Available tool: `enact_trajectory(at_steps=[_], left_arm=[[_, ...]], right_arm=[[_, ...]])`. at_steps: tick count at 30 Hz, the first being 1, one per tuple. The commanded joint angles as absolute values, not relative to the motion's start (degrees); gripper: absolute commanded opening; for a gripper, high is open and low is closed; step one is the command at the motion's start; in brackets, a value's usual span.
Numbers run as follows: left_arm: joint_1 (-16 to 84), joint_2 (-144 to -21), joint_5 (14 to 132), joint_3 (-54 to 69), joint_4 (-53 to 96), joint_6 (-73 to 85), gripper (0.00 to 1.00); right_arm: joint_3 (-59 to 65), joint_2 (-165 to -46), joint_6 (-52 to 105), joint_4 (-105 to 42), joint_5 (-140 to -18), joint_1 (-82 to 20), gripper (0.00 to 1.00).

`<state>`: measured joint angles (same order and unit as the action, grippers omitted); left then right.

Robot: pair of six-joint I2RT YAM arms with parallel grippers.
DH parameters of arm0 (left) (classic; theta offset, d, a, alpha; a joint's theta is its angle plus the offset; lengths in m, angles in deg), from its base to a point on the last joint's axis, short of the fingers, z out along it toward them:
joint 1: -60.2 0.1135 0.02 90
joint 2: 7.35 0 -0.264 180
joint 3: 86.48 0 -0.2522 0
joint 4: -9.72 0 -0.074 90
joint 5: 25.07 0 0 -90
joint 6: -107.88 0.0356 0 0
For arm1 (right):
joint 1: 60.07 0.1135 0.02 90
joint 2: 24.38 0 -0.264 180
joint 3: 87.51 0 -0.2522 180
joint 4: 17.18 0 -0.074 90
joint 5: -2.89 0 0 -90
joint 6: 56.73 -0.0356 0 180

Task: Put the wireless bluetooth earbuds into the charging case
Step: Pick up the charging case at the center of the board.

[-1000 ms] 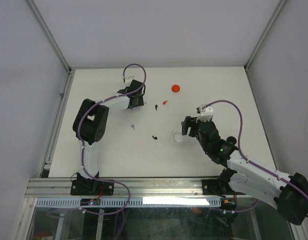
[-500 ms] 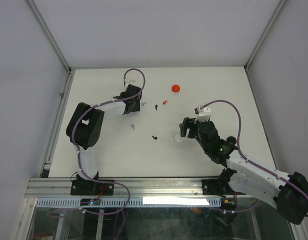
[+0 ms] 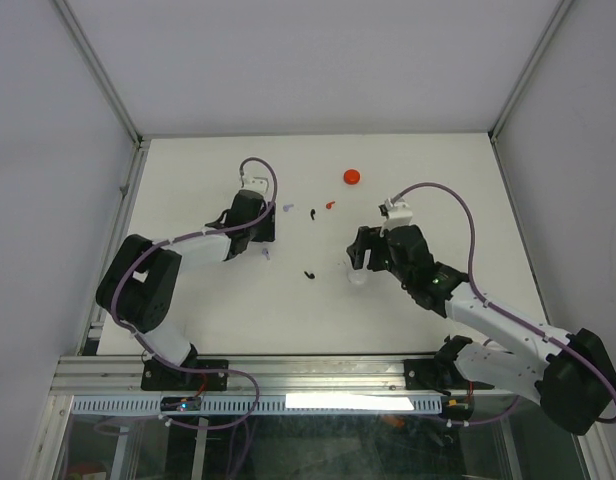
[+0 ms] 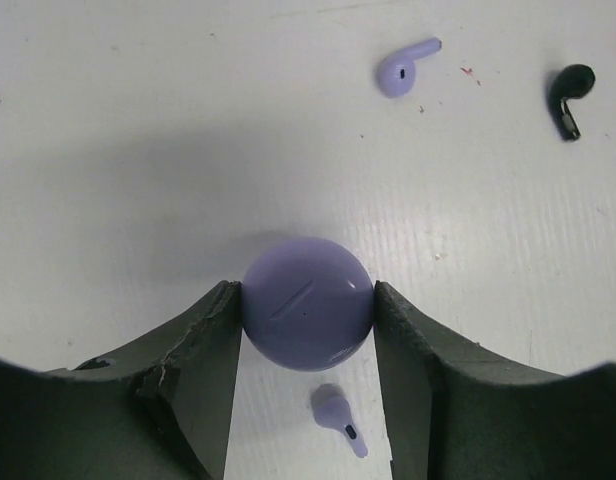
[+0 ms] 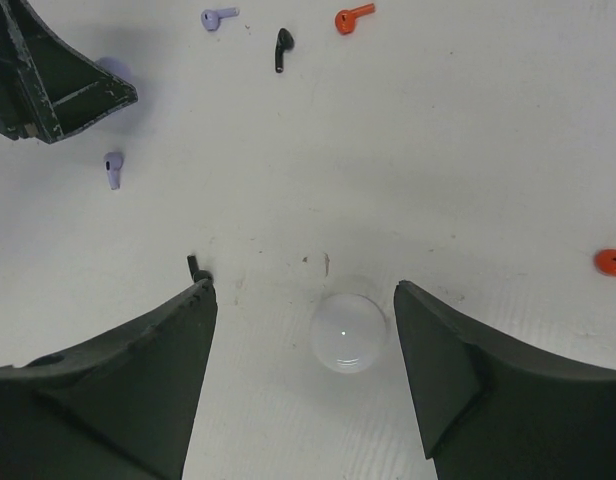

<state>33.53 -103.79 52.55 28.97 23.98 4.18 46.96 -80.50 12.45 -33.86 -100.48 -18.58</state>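
Note:
My left gripper is shut on a round lilac case, just above the table; in the top view it is at the left middle. One lilac earbud lies under the jaws, another lies farther out, near a black earbud. My right gripper is open, its jaws either side of a round white case without touching it. A second black earbud is at its left fingertip. A red earbud lies beyond.
A red round case sits at the far middle of the white table, and another red earbud shows at the right edge of the right wrist view. A metal rail runs along the near edge. Walls enclose the table.
My left gripper has pulled back nearer across the table. My right gripper has moved left and slightly farther, over the white case.

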Motion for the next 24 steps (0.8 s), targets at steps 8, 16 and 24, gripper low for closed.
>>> enact_trajectory(at_steps=[8,16,24], left_arm=[[30.64,-94.29,62.67,40.03,0.37,12.28,0.37],[27.64,-91.9,65.06,43.08,-5.26,18.54,0.39],[23.33,-89.67,65.95,45.55,-8.54,24.73,0.39]], right_arm=[[39.76,-85.59,7.63,-36.01,-85.65,-24.57,0.74],[36.58,-88.01,6.19,-35.21,-80.19,-26.31,0.74],[33.59,-90.43,6.68,-35.47,-76.65,-27.05,0.73]])
